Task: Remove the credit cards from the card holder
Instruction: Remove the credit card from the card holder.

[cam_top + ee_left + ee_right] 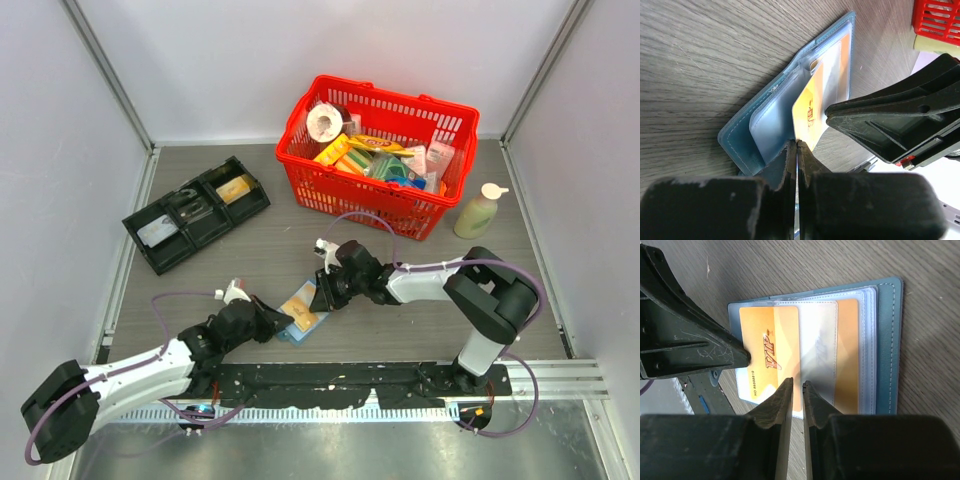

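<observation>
The blue card holder [310, 296] lies open on the table between both grippers. An orange-tan credit card [762, 350] printed "VIP" sticks partway out of its clear pocket [817, 350]; it also shows in the left wrist view [812, 112]. My left gripper [796, 145] is shut on that card's lower edge, low at the holder's near-left side [287, 322]. My right gripper [797, 385] has its jaws almost closed with a thin gap, its tips over the holder's clear pocket [322, 292]. I cannot pick out a silvery-grey card for certain under the glare.
A red basket [400, 215] full of goods stands at the back right. A pale bottle [478, 210] is to its right. A black compartmented tray [195, 212] lies at the back left with flat items in it. White walls close in the table.
</observation>
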